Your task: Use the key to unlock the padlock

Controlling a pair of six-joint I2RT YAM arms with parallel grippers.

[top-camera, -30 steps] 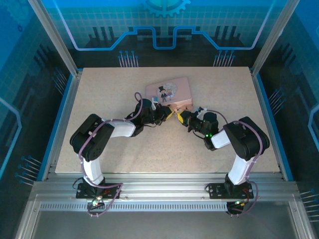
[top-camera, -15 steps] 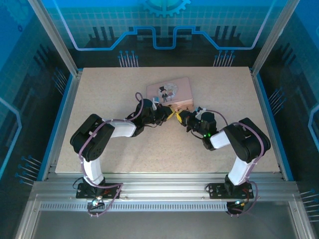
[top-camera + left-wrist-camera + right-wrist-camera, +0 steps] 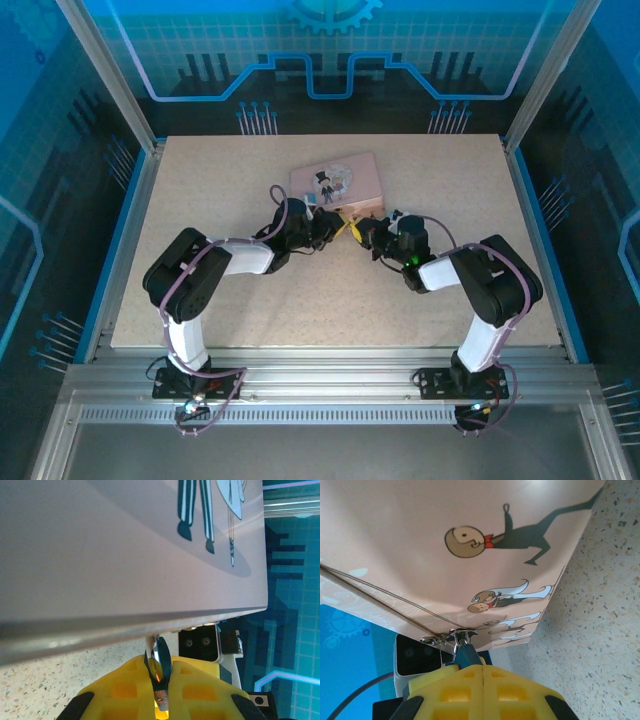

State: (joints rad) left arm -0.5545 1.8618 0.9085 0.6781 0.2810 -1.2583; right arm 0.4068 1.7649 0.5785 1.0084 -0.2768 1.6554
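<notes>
Near the middle of the speckled table point(image 3: 220, 180), a little toward the far side, lies the pink box point(image 3: 337, 180), its cartoon picture facing up. The two arms meet at the box's near edge. The left tool point(image 3: 332, 228) comes in from the left and the right tool point(image 3: 365, 233) from the right, their tips just beside each other. In the right wrist view the right tool point(image 3: 482, 667) has its yellow pads pressed together on the key. The padlock's bluish body shows just beyond the pads, and the thin silvery shackle point(image 3: 462, 636) at its end touches the lower edge of the pink box point(image 3: 420, 555). A small silver fitting point(image 3: 431, 640) sits just left of the shackle; what it is cannot be told. The bare table point(image 3: 600, 605) shows to the right. In the left wrist view the left tool point(image 3: 160, 666) is also closed narrow, pinching the small bluish padlock. Its silvery shackle reaches up to touch the underside of the box's edge point(image 3: 125, 555). Whether the key is inside the padlock cannot be made out. The pale housing of the other arm point(image 3: 205, 645) stands just beyond it, and the table point(image 3: 50, 680) lies below on the left.
</notes>
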